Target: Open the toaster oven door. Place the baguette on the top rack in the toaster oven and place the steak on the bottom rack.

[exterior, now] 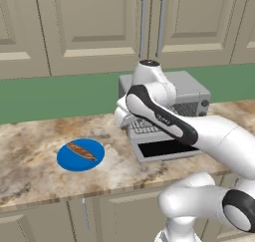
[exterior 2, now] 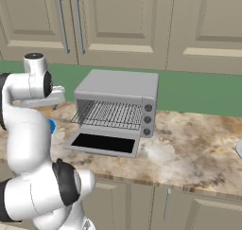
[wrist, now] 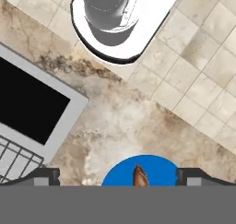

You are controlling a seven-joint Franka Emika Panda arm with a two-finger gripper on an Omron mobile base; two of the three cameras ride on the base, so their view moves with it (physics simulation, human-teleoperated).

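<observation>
While the glass-paned toaster oven door [exterior 2: 105, 144] lies flat, the tapered baguette [exterior: 81, 151] rests crusty.

No readable text, label, brand, number or sign appears anywhere in this kitchen scene: the toaster oven [exterior 2: 118, 101] carries plain round knobs with no legible markings, its open toaster oven door [exterior 2: 104, 144] is bare black glass, and a faint mark on the robot arm is too blurred to read

White arm bent over forward, tool [wrist: 118, 177] pointing straight down, jaws spread wide
</observation>
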